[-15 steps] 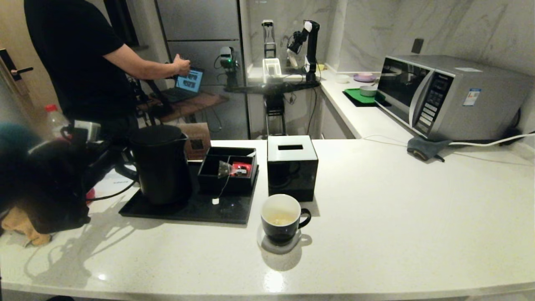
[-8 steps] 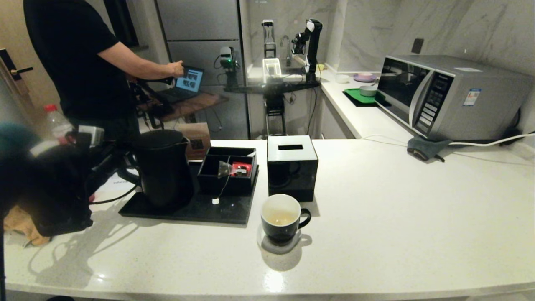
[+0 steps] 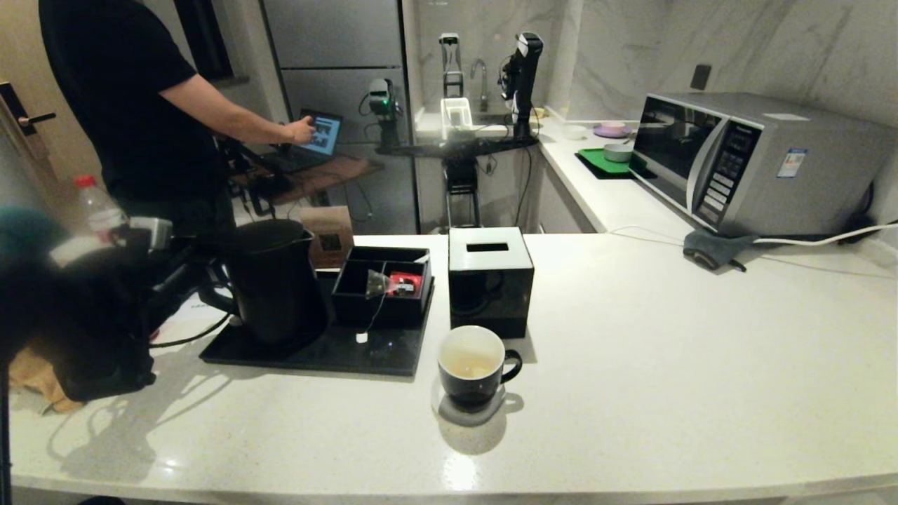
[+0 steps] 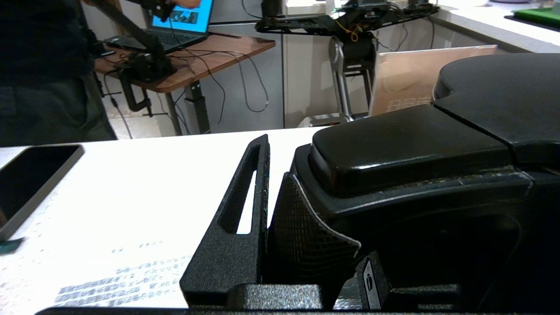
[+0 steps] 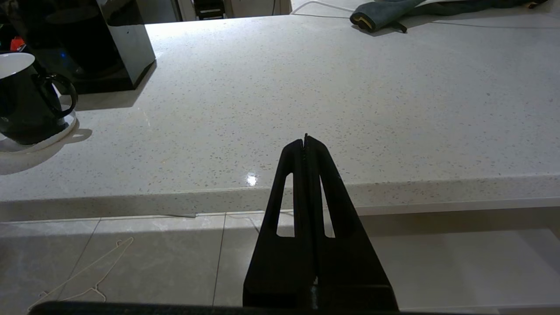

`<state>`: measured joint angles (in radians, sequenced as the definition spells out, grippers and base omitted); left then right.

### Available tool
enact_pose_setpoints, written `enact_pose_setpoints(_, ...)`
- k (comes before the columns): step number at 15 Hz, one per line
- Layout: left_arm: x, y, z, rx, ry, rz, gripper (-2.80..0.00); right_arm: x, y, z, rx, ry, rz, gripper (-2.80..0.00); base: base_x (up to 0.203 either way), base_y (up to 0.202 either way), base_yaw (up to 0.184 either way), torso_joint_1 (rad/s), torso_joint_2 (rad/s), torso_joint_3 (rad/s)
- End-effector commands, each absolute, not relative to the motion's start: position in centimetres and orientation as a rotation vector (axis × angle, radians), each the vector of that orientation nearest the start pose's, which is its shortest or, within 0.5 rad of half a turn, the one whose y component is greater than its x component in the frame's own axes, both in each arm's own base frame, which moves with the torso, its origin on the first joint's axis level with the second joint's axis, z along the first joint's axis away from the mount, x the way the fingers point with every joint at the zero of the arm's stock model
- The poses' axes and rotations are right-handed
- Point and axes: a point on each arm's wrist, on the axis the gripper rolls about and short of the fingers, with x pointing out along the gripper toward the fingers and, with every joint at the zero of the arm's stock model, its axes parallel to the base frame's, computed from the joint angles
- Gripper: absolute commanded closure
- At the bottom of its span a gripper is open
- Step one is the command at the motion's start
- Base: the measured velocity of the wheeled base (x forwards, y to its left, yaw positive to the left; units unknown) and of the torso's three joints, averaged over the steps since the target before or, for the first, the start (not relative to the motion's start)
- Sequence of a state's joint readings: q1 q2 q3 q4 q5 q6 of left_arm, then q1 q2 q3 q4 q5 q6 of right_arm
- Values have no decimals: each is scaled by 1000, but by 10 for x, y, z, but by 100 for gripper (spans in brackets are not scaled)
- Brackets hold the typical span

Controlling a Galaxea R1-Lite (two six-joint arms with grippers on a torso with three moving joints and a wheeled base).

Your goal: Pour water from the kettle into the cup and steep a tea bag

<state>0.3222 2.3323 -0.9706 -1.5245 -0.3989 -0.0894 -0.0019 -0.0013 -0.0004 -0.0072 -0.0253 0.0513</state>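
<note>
Two tools are yours to watch, and only the left tool (image 4: pixel 273 175) is at work: it sits at the far left of the tabletop (image 3: pixel 631 393), its fingers (image 4: pixel 245 205) clamped on the handle (image 4: pixel 407 148) of the kettle (image 3: pixel 270 280) — one finger shows on the outside of the handle, the other is hidden behind it. You can see the kettle leaning a little, its base on the black tray (image 3: pixel 316 354) at the tray's left end. Just beside it on the tray stands a small black box (image 3: pixel 382 284) with compartments; the tea bag (image 3: pixel 377 283) rests in it next to a red packet (image 3: pixel 405 283), and its string hangs over the box's front wall with the white tag (image 3: pixel 361 337) lying on the tray. The cup (image 3: pixel 473 366) stands on a pale coaster (image 3: pixel 470 414) in front of the black tissue box (image 3: pixel 490 279), just off the tray's right corner, handle turned to the right; you can make out a pale yellowish patch in its white inside, though whether it is liquid you cannot tell. Your right tool (image 5: pixel 305 144) hangs off the near edge of the tabletop, well apart from the cup, fingers pressed together on nothing. Behind the tabletop a person (image 3: pixel 133 105) in black reaches to a laptop (image 3: pixel 319 137), and a microwave (image 3: pixel 758 161) stands at the far right.
</note>
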Motion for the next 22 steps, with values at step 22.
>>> enact_pose_setpoints(22,395,129,72,-30,-147,-80,0,-23,-1,77,52,-10,-27,0,0,0,0,0,0,0)
